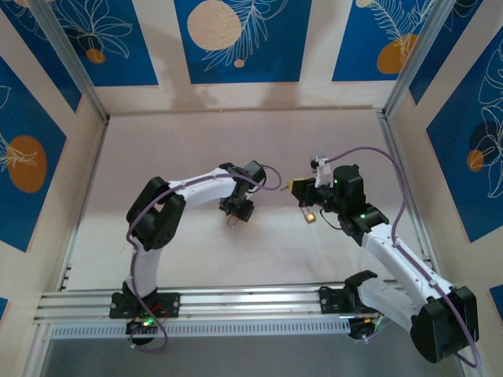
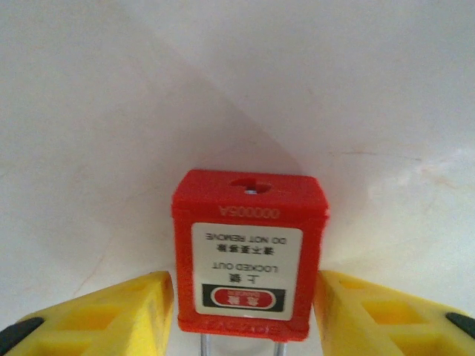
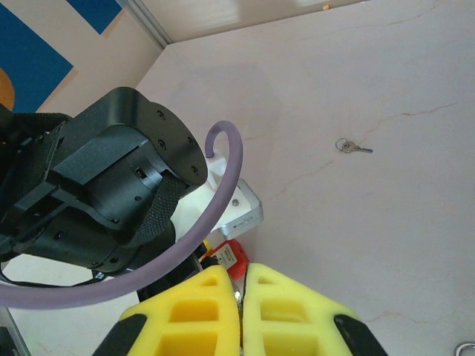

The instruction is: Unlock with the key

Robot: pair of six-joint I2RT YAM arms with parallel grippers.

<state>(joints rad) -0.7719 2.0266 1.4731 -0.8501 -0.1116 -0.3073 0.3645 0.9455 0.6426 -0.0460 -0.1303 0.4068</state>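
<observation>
Top external, tabletop [image 1: 236,141]: pale marbled surface, walled on three sides; both arms were mounted at its near edge.
Left gripper [image 1: 237,210]: hung over the middle of the tabletop, a little left of centre. Its yellow fingers [image 2: 111,311] were closing on the two sides of the padlock.
Right gripper [image 3: 241,297]: stood near the left one, on its right and turned toward it, with its pads pressed together. A small glint showed in the seam, but whether a key was pinched there could not be told.
Padlock [image 2: 249,252]: red body with a white warning label. It lay on the surface, with the shackle legs toward the wrist.
Keyhole [image 2: 250,184]: sat in the end face turned away from the left wrist, unobstructed.
Key [image 3: 355,147]: small metal key on a ring, lying flat on the bare tabletop, well apart from both grippers. Its nearest edge could not be determined.
Handling, padlock: judged rigid and fairly light, with a smooth casing. It could twist in the grip under turning force, so a hold across the narrow sides suits it best.
Handling, key: judged thin, stiff and very light. Lying flat, it would be awkward to lift. It is best taken by the bow or ring end, leaving the blade free for insertion.
</observation>
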